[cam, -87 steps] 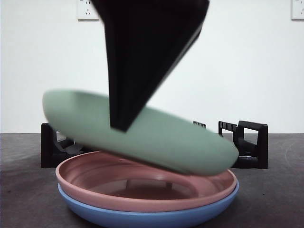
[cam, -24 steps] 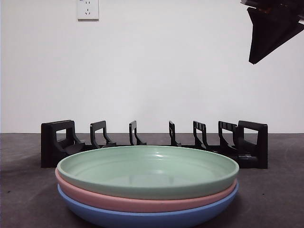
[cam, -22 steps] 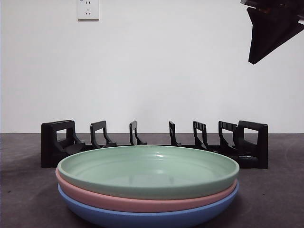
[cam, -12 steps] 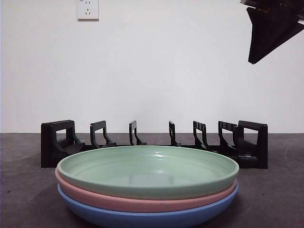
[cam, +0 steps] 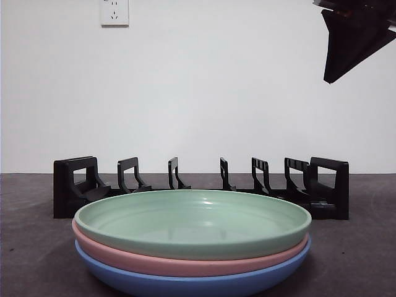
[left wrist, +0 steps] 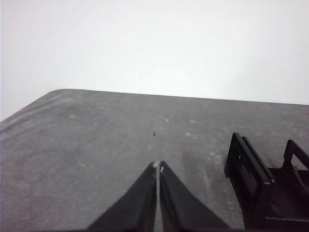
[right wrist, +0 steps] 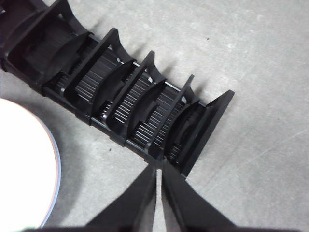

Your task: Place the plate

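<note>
A green plate (cam: 192,223) lies flat on top of a pink plate (cam: 185,265), which rests on a blue plate (cam: 192,286), near the table's front. No gripper touches the stack. My right gripper (right wrist: 158,170) is shut and empty, high above one end of the black plate rack (right wrist: 125,96). The stack shows as a washed-out pale disc (right wrist: 24,164) beside it. In the front view the right gripper is the dark tip (cam: 331,74) at the top right corner. My left gripper (left wrist: 158,166) is shut and empty over bare table, with the rack's end (left wrist: 256,188) beside it.
The black rack (cam: 77,185) with several upright dividers stretches across the table behind the plates, its slots empty. A white wall with a socket (cam: 114,12) stands behind. The grey table top (left wrist: 96,135) extends past the rack's end.
3.6 s ago a gripper held the green plate tilted over the pink one. Now the plate lies flat on the stack and the gripper has withdrawn up and right. Nothing moved in the last second.
</note>
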Robot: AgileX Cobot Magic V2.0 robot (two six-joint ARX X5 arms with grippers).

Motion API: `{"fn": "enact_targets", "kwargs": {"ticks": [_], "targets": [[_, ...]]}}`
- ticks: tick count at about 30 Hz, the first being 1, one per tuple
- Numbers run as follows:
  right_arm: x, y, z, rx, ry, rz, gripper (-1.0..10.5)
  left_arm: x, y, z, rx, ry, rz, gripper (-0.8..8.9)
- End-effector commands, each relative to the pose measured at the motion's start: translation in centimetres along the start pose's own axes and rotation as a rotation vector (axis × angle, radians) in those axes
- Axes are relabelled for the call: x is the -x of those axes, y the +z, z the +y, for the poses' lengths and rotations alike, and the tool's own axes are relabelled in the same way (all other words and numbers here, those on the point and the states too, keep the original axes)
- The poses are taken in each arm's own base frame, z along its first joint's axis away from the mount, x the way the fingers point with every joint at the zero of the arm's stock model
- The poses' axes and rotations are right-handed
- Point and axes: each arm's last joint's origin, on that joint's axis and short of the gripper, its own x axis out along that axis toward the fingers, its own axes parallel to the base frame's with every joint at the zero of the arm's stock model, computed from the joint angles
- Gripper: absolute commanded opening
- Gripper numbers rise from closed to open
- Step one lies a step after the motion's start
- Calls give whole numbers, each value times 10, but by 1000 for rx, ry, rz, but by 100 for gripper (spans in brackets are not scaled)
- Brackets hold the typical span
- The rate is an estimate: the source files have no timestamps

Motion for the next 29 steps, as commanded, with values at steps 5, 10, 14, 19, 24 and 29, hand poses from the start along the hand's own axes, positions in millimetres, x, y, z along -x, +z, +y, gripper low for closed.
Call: {"fn": "enact_targets", "kwargs": {"ticks": [5, 10, 14, 19, 24, 29], "targets": [[2, 5, 1, 10, 0, -23, 14, -1, -6, 1, 11, 3, 10, 7], [2, 5, 1, 11, 0, -23, 14, -1, -6, 1, 10, 3, 10, 7], [10, 4, -1, 36, -41, -44, 14, -1, -6, 1, 10, 3, 10, 7], [34, -28, -12, -25, -135, -235, 14, -1, -6, 1, 11, 3, 10, 7], [44, -100, -13, -111, -265, -467, 14, -1, -6, 1, 10, 3, 10, 7], [31, -165, -6, -172, -383, -541, 14, -1, -6, 1, 10, 3, 10, 7]]}}
